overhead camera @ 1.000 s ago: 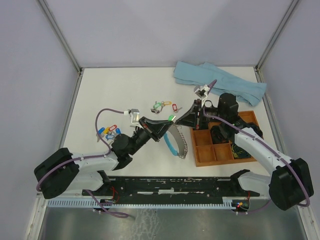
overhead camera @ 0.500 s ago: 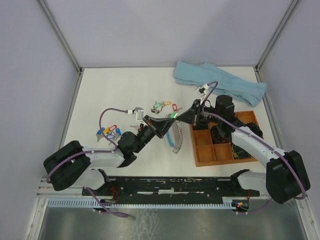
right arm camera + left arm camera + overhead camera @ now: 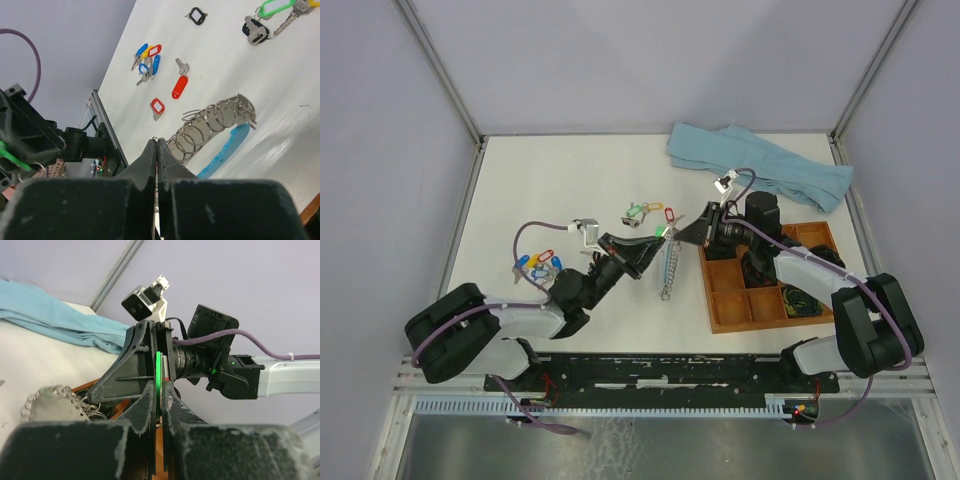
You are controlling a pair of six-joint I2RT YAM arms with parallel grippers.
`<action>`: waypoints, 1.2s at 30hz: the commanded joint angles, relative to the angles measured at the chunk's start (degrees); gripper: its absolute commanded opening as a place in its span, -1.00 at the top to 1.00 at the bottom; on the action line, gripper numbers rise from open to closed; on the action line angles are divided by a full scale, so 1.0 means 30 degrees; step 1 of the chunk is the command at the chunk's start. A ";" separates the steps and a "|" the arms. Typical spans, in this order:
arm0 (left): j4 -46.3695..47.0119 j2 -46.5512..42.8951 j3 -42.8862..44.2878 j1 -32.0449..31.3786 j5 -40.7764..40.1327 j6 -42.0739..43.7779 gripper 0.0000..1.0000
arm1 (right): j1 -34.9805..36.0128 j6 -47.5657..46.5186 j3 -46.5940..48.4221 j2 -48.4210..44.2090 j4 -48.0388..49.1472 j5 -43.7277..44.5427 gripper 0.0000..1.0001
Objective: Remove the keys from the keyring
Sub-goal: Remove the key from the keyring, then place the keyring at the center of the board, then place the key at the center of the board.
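Observation:
My left gripper (image 3: 653, 242) is shut on a key's green tag (image 3: 663, 232), seen edge-on between its pads in the left wrist view (image 3: 158, 365). My right gripper (image 3: 680, 236) is lower than it and is shut on a thin wire ring of the keyring (image 3: 668, 270). The keyring hangs below both grippers above the table. In the right wrist view its silver rings (image 3: 212, 122) and light-blue arc (image 3: 227, 147) lie just past my shut right gripper (image 3: 157, 142). My left gripper (image 3: 160, 385) faces the right one. Loose keys (image 3: 538, 265) lie left, more keys (image 3: 645, 212) behind.
A wooden compartment tray (image 3: 720, 322) sits under the right arm. A blue towel (image 3: 760, 165) lies at the back right. In the right wrist view a small black tag frame (image 3: 196, 16) and red-tagged keys (image 3: 180, 86) lie on the table.
The keyring hung as a wide curved arc between the grippers; it now hangs narrow and straight. The right gripper has moved down, lower than the left one.

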 commanded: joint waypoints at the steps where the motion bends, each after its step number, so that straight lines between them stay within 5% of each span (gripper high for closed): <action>1: -0.2429 -0.2849 -0.0424 0.0507 -0.0447 0.0847 0.94 | 0.0068 -0.1792 0.1140 -0.0570 0.0540 -0.0399 0.99; 11: -1.3806 -0.6525 -0.0336 0.5200 0.2184 -0.1267 0.95 | 0.0285 -0.6273 0.2899 0.0156 -0.3218 -0.0627 0.99; 20: -2.0427 -0.2174 0.2658 0.6289 -0.0027 -0.1835 0.95 | 0.0762 -1.1027 0.4228 0.0187 -0.7311 -0.1390 0.88; 28: -2.0910 0.2242 0.5096 0.6951 -0.3143 -0.1527 0.89 | 0.0728 -1.3125 0.5289 0.0483 -1.0048 0.0664 0.84; 29: -2.0920 0.2732 0.5431 0.7132 -0.3188 -0.1585 0.85 | 0.0719 -1.3274 0.5352 0.0448 -1.0202 0.0866 0.79; 34: -2.4453 0.3586 0.7551 0.7554 -0.4616 -0.2412 -0.19 | 0.0495 -1.3752 0.5689 0.0088 -1.1015 0.1416 0.56; 36: -2.4843 0.2563 0.7424 0.7558 -0.5007 -0.2368 -0.42 | 0.0309 -1.4015 0.5759 -0.0329 -1.1195 0.1590 0.46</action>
